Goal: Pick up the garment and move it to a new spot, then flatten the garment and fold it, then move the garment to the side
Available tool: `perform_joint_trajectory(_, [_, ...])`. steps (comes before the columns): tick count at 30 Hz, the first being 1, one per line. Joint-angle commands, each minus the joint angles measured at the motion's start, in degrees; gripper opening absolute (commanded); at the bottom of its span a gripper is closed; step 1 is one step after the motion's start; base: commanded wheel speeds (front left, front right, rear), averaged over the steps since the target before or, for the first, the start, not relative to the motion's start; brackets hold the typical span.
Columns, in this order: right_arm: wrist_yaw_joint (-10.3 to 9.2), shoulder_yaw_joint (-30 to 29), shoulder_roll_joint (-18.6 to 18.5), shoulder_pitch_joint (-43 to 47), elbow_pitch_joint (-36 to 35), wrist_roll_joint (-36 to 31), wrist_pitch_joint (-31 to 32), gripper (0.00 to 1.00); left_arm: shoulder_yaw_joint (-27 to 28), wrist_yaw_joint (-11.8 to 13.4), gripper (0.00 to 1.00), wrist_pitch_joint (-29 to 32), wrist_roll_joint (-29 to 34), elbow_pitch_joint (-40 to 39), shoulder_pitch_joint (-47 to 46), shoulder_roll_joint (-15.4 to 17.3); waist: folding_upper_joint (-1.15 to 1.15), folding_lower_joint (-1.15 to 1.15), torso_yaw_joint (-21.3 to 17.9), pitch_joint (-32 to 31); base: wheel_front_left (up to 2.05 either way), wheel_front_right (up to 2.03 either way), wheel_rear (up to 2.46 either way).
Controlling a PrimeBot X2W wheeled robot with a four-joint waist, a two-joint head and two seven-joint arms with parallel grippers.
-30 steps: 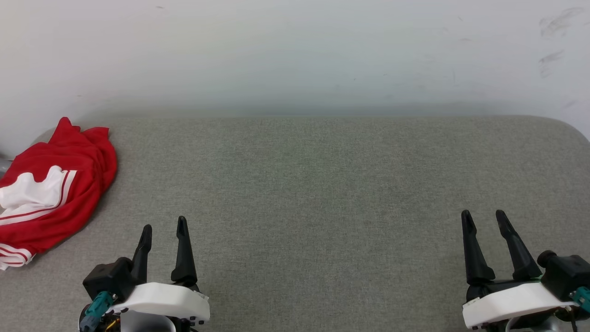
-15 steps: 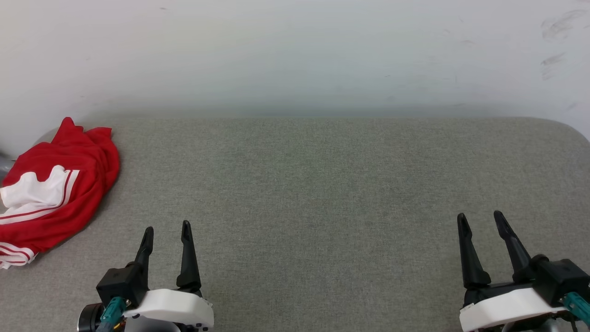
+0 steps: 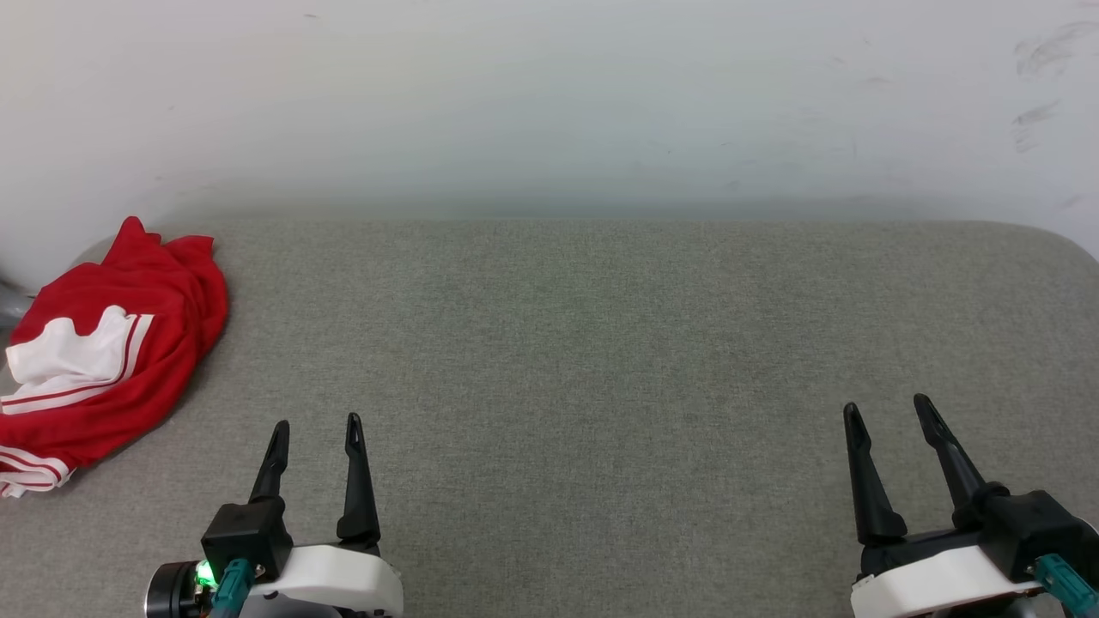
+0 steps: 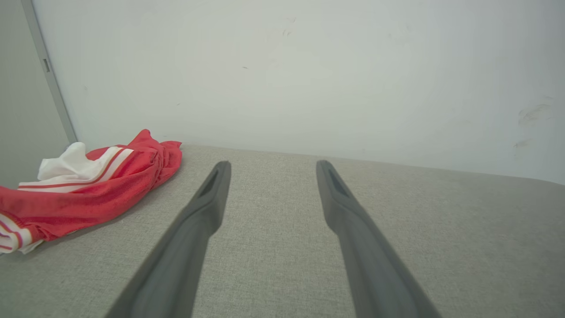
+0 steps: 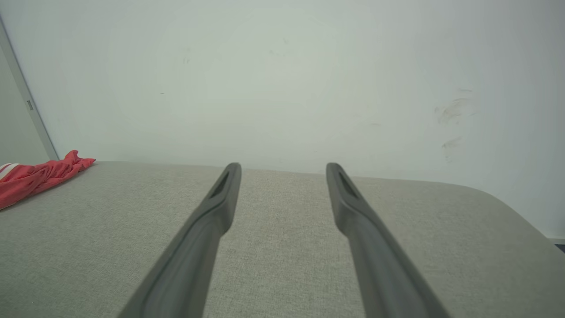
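Grey surface (image 3: 549, 343), garment (image 3: 112, 343) crumpled at its left edge.
My left gripper (image 3: 316, 422) and right gripper (image 3: 885, 403) stand spread, empty; a shallow pinch may drag it off.

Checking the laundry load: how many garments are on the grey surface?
1. The crumpled red-and-white shirt lies at the far left of the grey surface, ahead and left of the left gripper. Its edge runs out of view.

Red garment (image 3: 146, 343) with white, red-striped sleeve; grey woven table (image 3: 601, 360); dark left pincer (image 3: 316, 427), right pincer (image 3: 885, 407)
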Motion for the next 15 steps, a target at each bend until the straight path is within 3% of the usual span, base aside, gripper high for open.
perform_joint_trajectory(1, [-0.02,0.1,0.0,0.2,-0.3,-1.0,-0.4,1.00,0.0,0.1,1.00,-0.4,1.0,-0.1,0.5,0.1,0.00,0.00,0.0,0.0,0.00,0.00,0.00])
perform_joint_trajectory(8, [-0.03,0.5,0.1,0.5,-0.2,-1.7,-1.1,1.00,-0.2,0.3,1.00,-1.1,2.9,0.1,0.8,0.1,0.00,0.00,0.2,0.0,0.00,0.00,0.00])
perform_joint_trajectory(15, [-0.03,0.3,0.0,0.5,0.7,1.9,-1.1,1.00,0.1,0.0,1.00,-1.2,1.9,0.5,0.7,0.1,0.00,0.00,0.2,-0.1,0.00,0.00,0.00])
